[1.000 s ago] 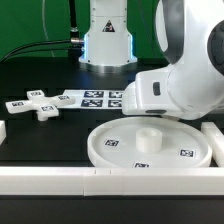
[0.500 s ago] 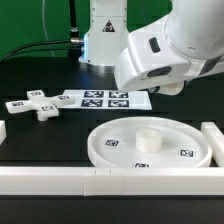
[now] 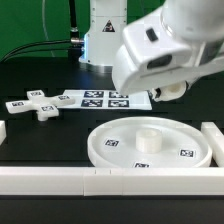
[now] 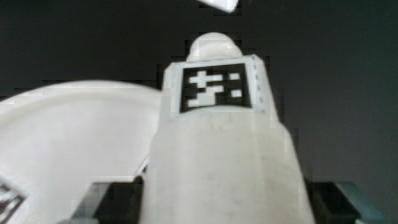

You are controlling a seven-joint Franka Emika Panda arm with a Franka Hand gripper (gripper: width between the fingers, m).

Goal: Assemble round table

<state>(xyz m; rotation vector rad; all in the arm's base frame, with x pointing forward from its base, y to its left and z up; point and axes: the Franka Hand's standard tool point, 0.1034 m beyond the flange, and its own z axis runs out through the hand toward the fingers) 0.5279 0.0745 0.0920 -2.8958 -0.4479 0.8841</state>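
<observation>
The large rimmed round disc (image 3: 150, 145) lies flat on the table near the front, with a short round hub at its middle. The cross-shaped piece (image 3: 38, 104) lies at the exterior view's left. My gripper (image 4: 217, 205) is shut on the white cylinder leg (image 4: 217, 140), whose tag faces the wrist camera. The leg sticks out past the fingers, with the disc (image 4: 71, 125) beside and beyond it. In the exterior view the wrist and hand (image 3: 160, 55) hang behind the disc and partly hide the leg.
The marker board (image 3: 100, 98) lies flat behind the disc. White border blocks run along the front (image 3: 100, 178), the exterior view's right (image 3: 212, 135) and left (image 3: 3, 130). The arm's base (image 3: 107, 40) stands at the back.
The hand has risen from low behind the disc's right side and is still moving. Disc and cross piece have not moved.
</observation>
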